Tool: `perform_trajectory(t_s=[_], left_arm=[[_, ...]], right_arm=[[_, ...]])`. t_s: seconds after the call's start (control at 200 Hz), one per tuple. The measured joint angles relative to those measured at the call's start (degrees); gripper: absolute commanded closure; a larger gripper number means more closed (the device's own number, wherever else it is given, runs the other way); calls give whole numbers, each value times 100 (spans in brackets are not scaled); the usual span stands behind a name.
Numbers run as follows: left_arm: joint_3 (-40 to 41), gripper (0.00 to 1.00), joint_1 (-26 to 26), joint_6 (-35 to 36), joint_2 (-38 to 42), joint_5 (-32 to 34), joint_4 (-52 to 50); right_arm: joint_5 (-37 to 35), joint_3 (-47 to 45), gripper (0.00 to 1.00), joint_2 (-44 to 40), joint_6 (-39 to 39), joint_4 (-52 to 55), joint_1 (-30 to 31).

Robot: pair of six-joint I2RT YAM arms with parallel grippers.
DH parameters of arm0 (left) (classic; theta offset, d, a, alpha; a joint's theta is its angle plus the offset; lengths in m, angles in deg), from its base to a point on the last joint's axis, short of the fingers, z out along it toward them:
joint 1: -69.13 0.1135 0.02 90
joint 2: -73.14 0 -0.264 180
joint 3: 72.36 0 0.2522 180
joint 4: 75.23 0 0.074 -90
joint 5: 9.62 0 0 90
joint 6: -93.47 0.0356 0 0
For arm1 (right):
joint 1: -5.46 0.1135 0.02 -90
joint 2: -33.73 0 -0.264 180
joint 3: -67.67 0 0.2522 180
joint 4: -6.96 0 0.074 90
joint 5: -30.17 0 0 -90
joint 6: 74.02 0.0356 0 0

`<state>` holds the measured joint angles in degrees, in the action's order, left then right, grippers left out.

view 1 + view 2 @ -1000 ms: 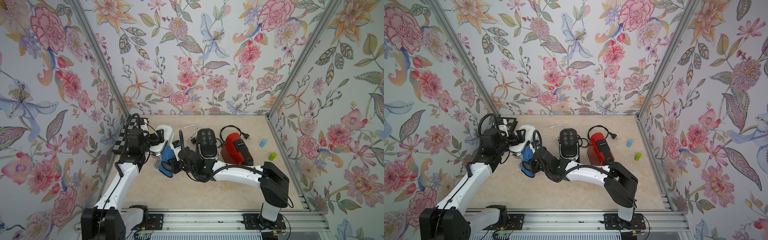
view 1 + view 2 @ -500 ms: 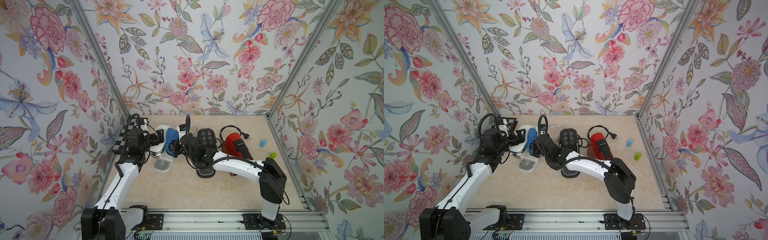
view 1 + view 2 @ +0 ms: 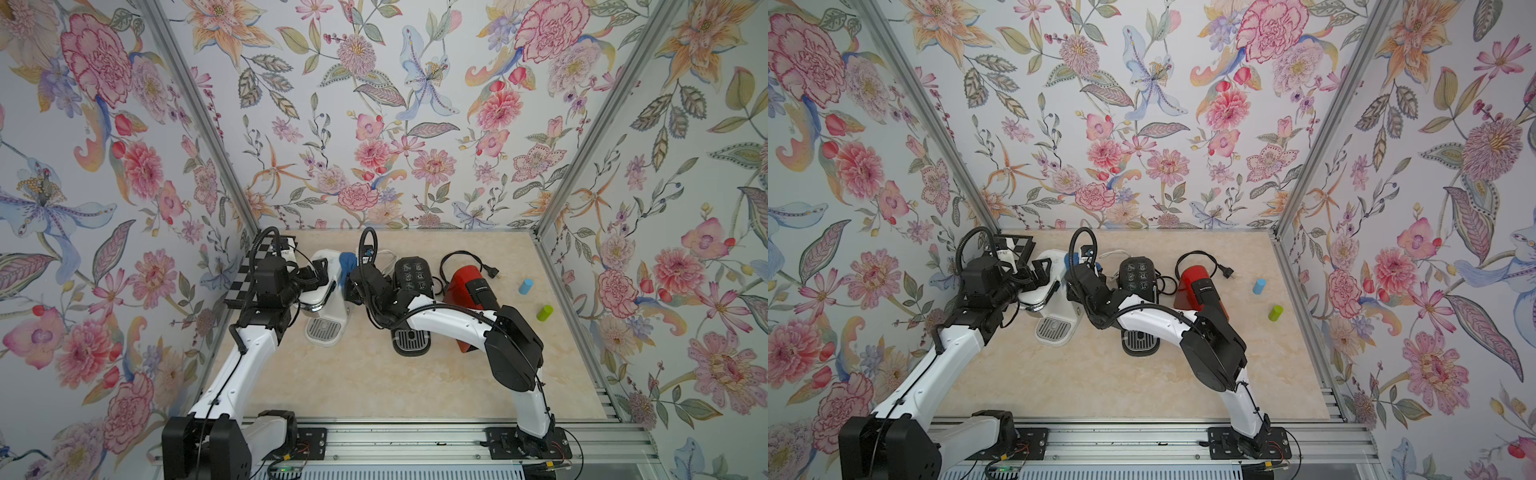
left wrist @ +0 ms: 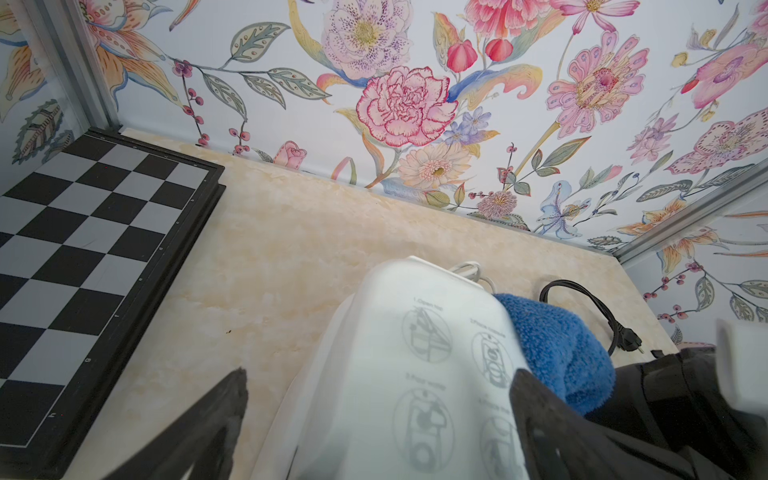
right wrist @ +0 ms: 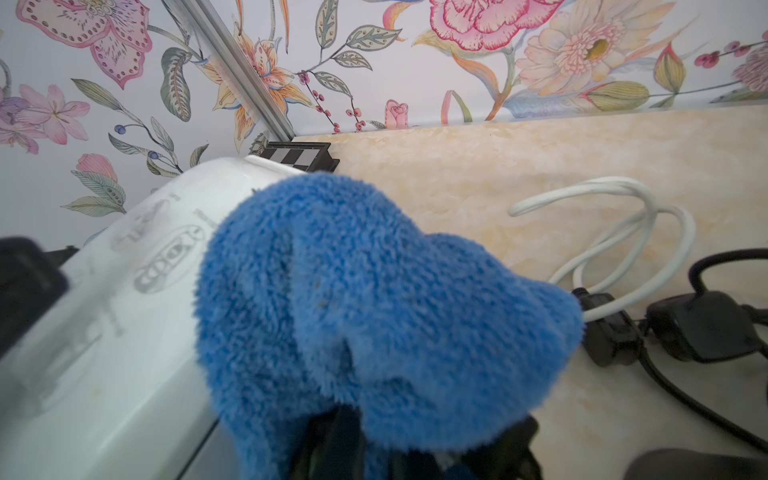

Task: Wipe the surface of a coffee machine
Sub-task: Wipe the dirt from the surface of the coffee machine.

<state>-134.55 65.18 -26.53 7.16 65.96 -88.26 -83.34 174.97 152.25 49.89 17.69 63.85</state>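
Overhead, in both top views, three coffee machines stand in a row on a beige marbled desk (image 3: 374, 386) walled with floral paper. The white coffee machine (image 3: 337, 309) stands furthest towards the left arm's side, just beside a chessboard (image 4: 91, 257). The left pincer (image 3: 319, 271) is spread wide and released, its fingers (image 4: 199, 424) straddling the machine's top, with bare desk showing beside one finger. The right pincer (image 3: 348, 282) is clenched on a fluffy blue cloth (image 5: 374, 299), which presses against the machine's side near its rear. A black coffee machine (image 3: 411, 276) and a red coffee machine (image 3: 469, 282) stand further along the row. A blue cylinder (image 3: 526, 286) and a green cylinder (image 3: 545, 312) stand near the right-hand wall.
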Motion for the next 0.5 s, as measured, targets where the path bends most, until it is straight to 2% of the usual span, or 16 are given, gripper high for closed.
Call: perform_trajectory(t_s=[0.5], left_arm=[[0, 1, -15, 0, 0, -2, 0]], right_arm=[[-295, -243, 100, 669, 494, 184, 297]])
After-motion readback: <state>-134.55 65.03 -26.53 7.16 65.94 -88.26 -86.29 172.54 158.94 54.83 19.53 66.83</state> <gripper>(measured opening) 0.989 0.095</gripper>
